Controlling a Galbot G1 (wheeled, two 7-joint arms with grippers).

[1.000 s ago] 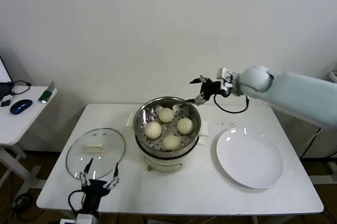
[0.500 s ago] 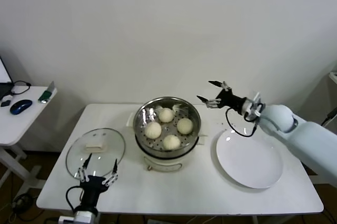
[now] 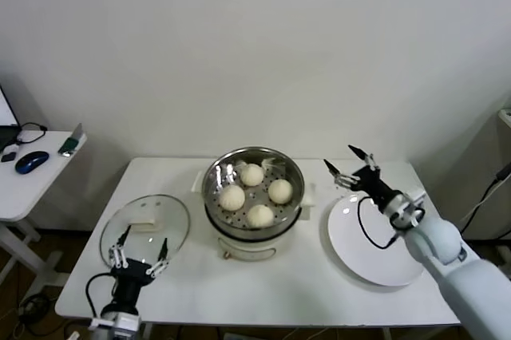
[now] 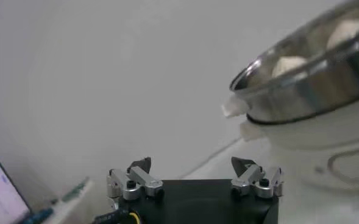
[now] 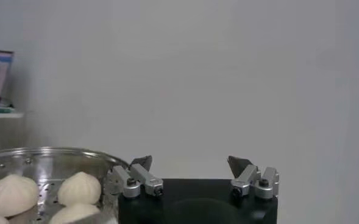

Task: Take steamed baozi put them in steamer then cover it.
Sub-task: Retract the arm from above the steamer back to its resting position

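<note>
The steamer (image 3: 252, 232), a shiny steel pot on a white base, stands mid-table with four baozi (image 3: 232, 197) on its perforated tray. The cover (image 3: 145, 236), a clear glass lid with a cream handle, lies flat on the table left of the pot. My left gripper (image 3: 144, 238) is open and empty at the cover's near edge. My right gripper (image 3: 338, 155) is open and empty, right of the pot over the far left edge of the white plate. The left wrist view shows the pot (image 4: 307, 79) beyond its open gripper (image 4: 191, 165). The right wrist view shows the pot rim (image 5: 45, 152), baozi (image 5: 80, 187) and its open gripper (image 5: 190, 163).
A flat white plate (image 3: 377, 238) lies right of the steamer with nothing on it. A small side table (image 3: 32, 176) with a mouse and small items stands at far left. A wall is close behind the table.
My right arm swung from above the pot's far right rim rightward and down to over the plate's edge. My left gripper shifted slightly left and up at the cover's front edge.
</note>
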